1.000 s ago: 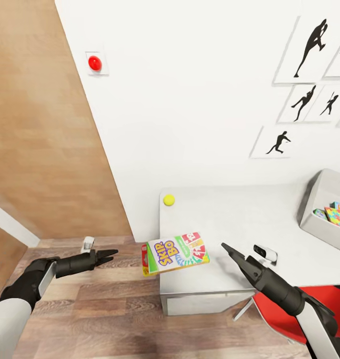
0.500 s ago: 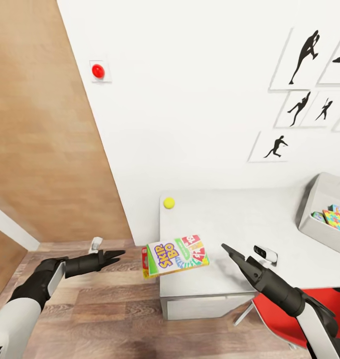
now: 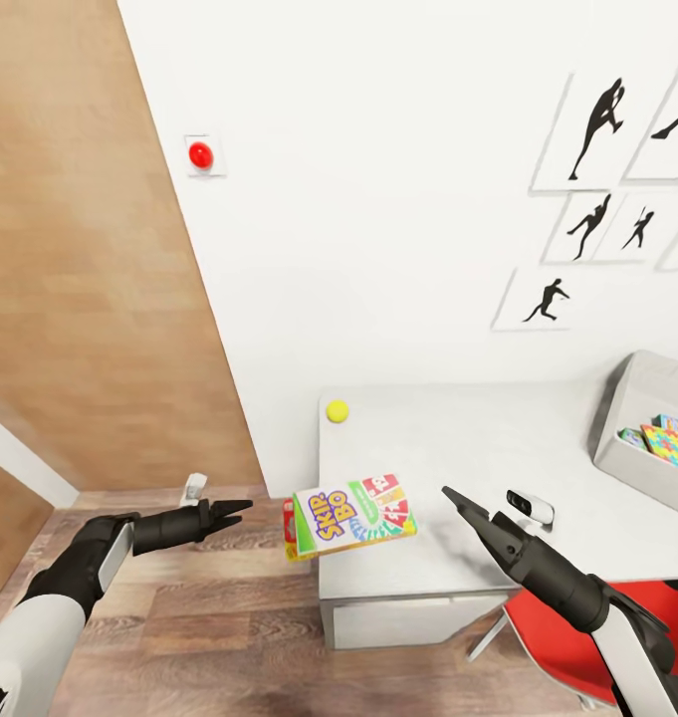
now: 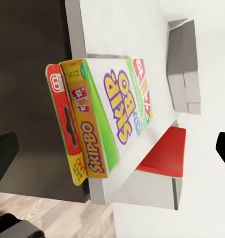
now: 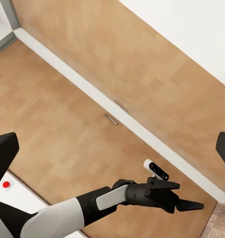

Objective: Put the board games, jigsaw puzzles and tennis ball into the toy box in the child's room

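Note:
A Skip-Bo board game (image 3: 353, 509) lies on the table (image 3: 498, 448), overhanging its near left corner. My left gripper (image 3: 241, 511) hovers open over the floor just left of that box, fingers pointing at it. The left wrist view looks straight at the board game (image 4: 110, 116) between the spread fingers. My right gripper (image 3: 450, 495) is open above the table, just right of the box. The yellow tennis ball (image 3: 337, 410) rests at the table's far left corner. The grey toy box (image 3: 627, 418) stands at the right with a jigsaw puzzle (image 3: 677, 445) inside.
A white wall with black silhouette pictures (image 3: 589, 129) and a red button (image 3: 200, 154) runs behind the table. A wood-panelled wall (image 3: 90, 299) stands at the left. A red chair (image 3: 567, 637) is tucked under the table's front. Plank floor (image 3: 209, 617) lies below my left arm.
The camera has tilted, shifting the whole picture down a little. My left gripper has edged right, closer to the Skip-Bo box. The right gripper and the box have held still.

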`<state>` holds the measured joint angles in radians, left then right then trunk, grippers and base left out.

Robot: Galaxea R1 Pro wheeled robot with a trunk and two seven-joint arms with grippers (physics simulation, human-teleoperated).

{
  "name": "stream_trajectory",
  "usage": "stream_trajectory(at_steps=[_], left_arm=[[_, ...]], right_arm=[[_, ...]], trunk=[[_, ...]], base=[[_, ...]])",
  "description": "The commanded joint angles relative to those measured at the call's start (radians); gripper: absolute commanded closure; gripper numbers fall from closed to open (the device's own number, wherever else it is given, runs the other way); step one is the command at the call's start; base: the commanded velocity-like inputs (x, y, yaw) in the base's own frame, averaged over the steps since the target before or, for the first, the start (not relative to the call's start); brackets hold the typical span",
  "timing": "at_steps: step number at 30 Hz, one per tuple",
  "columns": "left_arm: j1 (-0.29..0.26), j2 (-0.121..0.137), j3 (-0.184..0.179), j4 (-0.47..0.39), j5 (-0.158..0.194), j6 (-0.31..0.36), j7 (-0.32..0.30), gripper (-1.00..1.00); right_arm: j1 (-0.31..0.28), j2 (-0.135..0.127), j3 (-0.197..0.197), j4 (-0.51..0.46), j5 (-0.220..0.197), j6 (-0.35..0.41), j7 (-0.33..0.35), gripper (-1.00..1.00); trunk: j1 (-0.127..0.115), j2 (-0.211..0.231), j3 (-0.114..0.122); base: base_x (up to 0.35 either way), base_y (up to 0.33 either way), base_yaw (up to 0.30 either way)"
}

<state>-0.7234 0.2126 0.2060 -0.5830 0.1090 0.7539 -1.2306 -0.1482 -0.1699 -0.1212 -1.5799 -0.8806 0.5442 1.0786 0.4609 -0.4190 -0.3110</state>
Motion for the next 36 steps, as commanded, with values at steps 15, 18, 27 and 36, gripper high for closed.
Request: stream_trajectory(at_steps=[15, 18, 27, 36], left_arm=[[-0.002, 0.007, 0.004, 0.003, 0.002, 0.068, 0.003, -1.0], [-0.002, 0.005, 0.004, 0.005, 0.001, 0.071, 0.003, -1.0], [-0.002, 0.007, 0.005, 0.006, 0.002, 0.076, 0.025, -1.0], [-0.002, 0.024, 0.006, 0.006, 0.004, 0.081, 0.028, -1.0]], right_arm=[[0.0, -0.003, -0.017, 0.0, -0.007, 0.009, 0.004, -1.0], [0.0, -0.004, -0.029, 0.0, -0.007, 0.009, 0.004, -1.0], [0.001, -0.005, -0.04, 0.001, -0.008, 0.01, 0.004, -1.0], [0.001, -0.006, -0.043, 0.003, -0.006, 0.01, 0.004, -1.0]], trunk=[[0.058, -0.107, -0.044], [0.07, -0.128, -0.054], [0.104, -0.191, -0.082], [0.139, -0.254, -0.11]], base=[[0.0, 0.0, 0.0], [0.0, 0.0, 0.0], [0.0, 0.0, 0.0], [0.0, 0.0, 0.0]])
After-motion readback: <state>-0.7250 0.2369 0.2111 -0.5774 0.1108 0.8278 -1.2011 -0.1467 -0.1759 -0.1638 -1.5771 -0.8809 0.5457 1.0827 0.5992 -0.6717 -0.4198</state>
